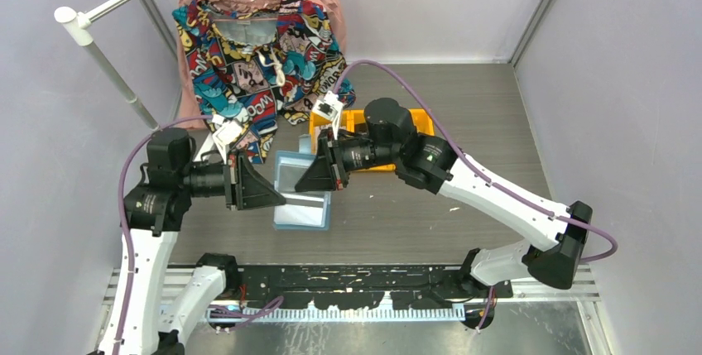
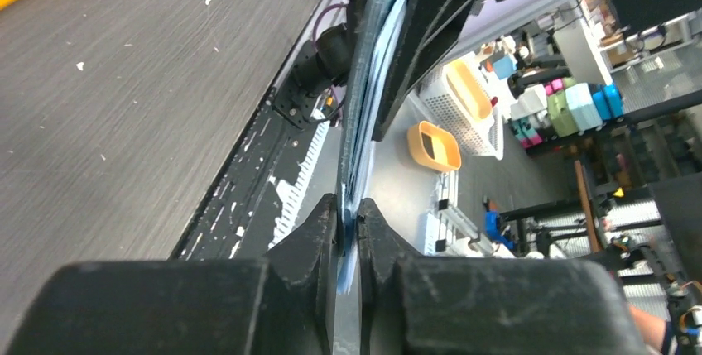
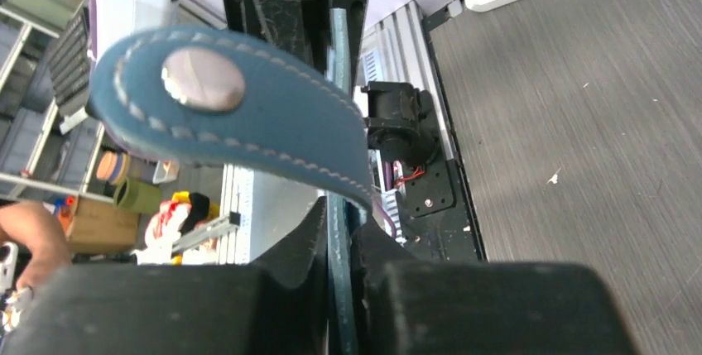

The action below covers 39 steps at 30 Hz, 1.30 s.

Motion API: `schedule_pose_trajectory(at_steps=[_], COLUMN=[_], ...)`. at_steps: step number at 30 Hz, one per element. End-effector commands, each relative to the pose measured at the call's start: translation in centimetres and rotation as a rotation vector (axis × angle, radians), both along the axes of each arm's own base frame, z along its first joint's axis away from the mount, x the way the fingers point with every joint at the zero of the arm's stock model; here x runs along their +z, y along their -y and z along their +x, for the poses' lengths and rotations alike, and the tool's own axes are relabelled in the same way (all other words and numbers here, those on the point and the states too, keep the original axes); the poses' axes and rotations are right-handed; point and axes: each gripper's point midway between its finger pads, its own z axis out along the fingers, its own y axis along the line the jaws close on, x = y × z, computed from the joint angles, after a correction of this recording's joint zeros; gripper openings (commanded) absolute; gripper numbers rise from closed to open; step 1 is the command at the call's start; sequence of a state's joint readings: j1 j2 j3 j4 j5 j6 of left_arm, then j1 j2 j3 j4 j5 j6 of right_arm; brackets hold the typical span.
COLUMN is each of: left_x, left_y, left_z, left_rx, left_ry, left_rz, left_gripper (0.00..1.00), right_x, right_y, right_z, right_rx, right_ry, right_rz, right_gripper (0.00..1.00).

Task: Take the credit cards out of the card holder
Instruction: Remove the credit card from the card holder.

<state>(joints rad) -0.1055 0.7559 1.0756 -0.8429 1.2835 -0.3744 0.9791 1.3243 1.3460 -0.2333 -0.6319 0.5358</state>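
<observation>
The teal-blue card holder (image 1: 302, 194) hangs open above the table between my two grippers, its light-blue inner side up. My left gripper (image 1: 280, 199) is shut on its left edge. In the left wrist view the gripper (image 2: 349, 206) pinches the light-blue leaf and clear sleeves (image 2: 370, 74) edge-on. My right gripper (image 1: 300, 184) is shut on the far cover. In the right wrist view the gripper (image 3: 339, 216) clamps the teal cover (image 3: 339, 123), and the snap tab (image 3: 232, 115) curls over the jaws. No credit card shows apart from the holder.
An orange bin (image 1: 420, 122) sits behind my right arm. A colourful shirt on a green hanger (image 1: 257, 49) hangs at the back, with a white rack pole (image 1: 99, 40) at the left. A black rail (image 1: 356, 276) runs along the table's near edge.
</observation>
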Motion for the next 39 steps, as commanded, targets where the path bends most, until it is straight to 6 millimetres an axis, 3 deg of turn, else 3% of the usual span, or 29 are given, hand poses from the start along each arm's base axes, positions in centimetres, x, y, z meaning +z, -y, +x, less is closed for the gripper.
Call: schedule_pose_trajectory(at_steps=[1,2,5,10,13,18,23,29,30,31,33,35,37,39], left_x=[0.3,0.3,0.3,1.3,2.1,2.7,3.9,3.6,3.4,3.1,2.8,1.8,0.8,0.0], left_y=[-0.3,-0.3,-0.2,0.2,0.5,0.7,0.8,0.9,0.9,0.8,0.6,0.4,0.1,-0.2], left_z=[-1.5,-1.2,-0.7,-0.3,-0.2,1.2,1.9,2.4,2.6,2.8,3.1,3.6,3.8,4.0], left_rx=[-0.051,-0.038,0.001,0.049,0.051,0.081,0.087,0.102,0.11,0.117,0.129,0.142,0.146,0.157], left_ry=[0.079,0.076,0.031,0.016,-0.015,-0.077,-0.099,-0.124,-0.131,-0.149,-0.144,-0.098,-0.086,-0.061], left_rz=[0.027,0.031,0.014,-0.066,-0.137,-0.193,-0.235,-0.232,-0.23,-0.222,-0.192,-0.126,-0.068,-0.016], left_gripper=[0.05,0.2,0.38,0.43,0.43,0.4,0.25,0.12,0.09,0.08,0.05,0.02,0.0,0.0], right_x=[0.2,0.5,2.7,8.8,10.1,9.8,7.7,5.8,5.4,5.0,3.8,2.8,2.0,2.5], right_y=[1.2,1.2,1.1,2.2,3.2,4.0,3.6,2.9,2.7,2.6,3.1,5.6,8.2,10.6], right_z=[-1.3,-1.1,0.2,1.7,2.2,3.5,4.1,4.2,4.2,4.4,5.5,8.5,10.6,11.1], right_rx=[0.085,0.07,-0.021,-0.18,-0.236,-0.329,-0.412,-0.447,-0.445,-0.452,-0.514,-0.677,-0.799,-0.851], right_ry=[0.057,0.063,0.069,0.064,0.003,-0.061,-0.074,-0.108,-0.124,-0.143,-0.182,-0.216,-0.219,-0.182], right_rz=[-0.063,-0.055,0.049,0.431,0.599,0.713,0.705,0.716,0.711,0.702,0.656,0.591,0.502,0.456], right_gripper=[0.05,0.02,0.01,0.01,0.01,0.01,0.01,0.01,0.04,0.14,0.47,0.7,0.74,0.76])
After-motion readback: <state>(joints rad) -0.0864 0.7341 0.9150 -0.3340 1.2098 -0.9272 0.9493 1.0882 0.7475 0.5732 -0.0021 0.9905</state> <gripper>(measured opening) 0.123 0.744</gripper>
